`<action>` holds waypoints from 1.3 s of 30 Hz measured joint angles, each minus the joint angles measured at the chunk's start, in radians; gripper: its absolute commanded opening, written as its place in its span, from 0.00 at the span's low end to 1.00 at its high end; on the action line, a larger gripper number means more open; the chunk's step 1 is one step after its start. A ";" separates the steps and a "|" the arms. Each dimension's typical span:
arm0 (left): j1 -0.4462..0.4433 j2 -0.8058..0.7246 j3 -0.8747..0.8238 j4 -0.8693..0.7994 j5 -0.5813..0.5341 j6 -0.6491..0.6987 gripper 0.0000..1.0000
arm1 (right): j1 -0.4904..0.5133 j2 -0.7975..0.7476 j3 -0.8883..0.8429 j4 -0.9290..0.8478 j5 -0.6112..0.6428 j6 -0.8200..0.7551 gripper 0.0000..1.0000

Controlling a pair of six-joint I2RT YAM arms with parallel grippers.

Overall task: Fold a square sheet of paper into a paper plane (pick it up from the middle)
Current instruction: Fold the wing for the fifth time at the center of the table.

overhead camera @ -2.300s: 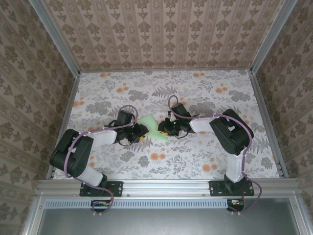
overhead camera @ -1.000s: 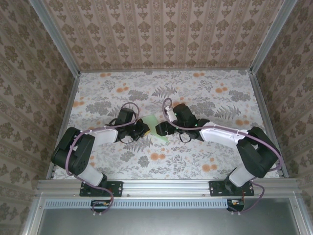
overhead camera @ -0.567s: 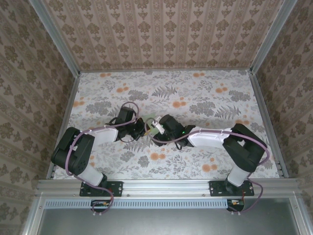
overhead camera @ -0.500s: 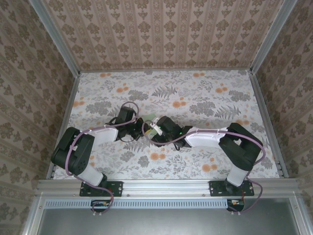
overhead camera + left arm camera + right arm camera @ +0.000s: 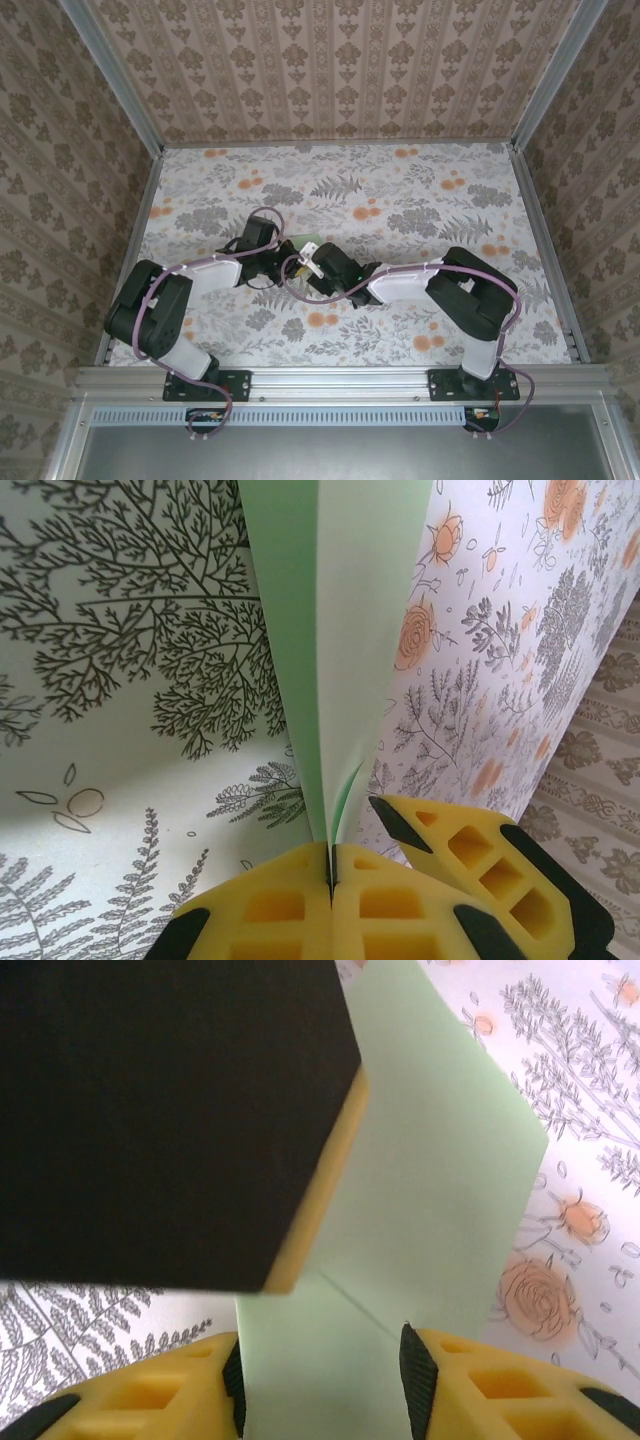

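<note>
Mint-green creased paper clamped in left hand; right hand straddles it, parted.

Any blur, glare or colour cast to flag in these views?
Top external: even light, sharp, no glare. Left wrist: crisp; the tablecloth left of the sheet of paper looks green-tinted. Right wrist: a black, yellow-padded block close to the lens is featureless, while the paper stays sharp.

The left gripper pinches the square sheet of paper (folded double) above the tablecloth.
</note>
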 measured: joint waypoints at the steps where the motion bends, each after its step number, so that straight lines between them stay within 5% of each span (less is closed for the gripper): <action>1: 0.001 -0.001 0.000 0.000 0.003 0.000 0.03 | 0.000 0.000 -0.003 0.009 0.001 -0.006 0.40; 10: 0.025 -0.019 0.000 0.000 0.026 -0.009 0.10 | 0.000 0.003 -0.006 0.032 0.002 -0.023 0.23; 17: 0.100 -0.066 0.000 -0.044 0.045 -0.007 0.35 | -0.005 0.003 -0.006 0.031 -0.018 -0.017 0.06; 23: 0.211 -0.179 0.000 -0.145 0.032 0.051 0.50 | -0.052 -0.002 -0.018 0.031 -0.122 0.034 0.03; 31: 0.241 -0.241 -0.032 -0.169 0.023 0.114 0.53 | -0.114 -0.016 -0.023 0.018 -0.297 0.154 0.02; 39: 0.174 -0.238 -0.093 -0.086 0.031 0.121 0.51 | -0.168 -0.016 -0.022 0.028 -0.491 0.354 0.02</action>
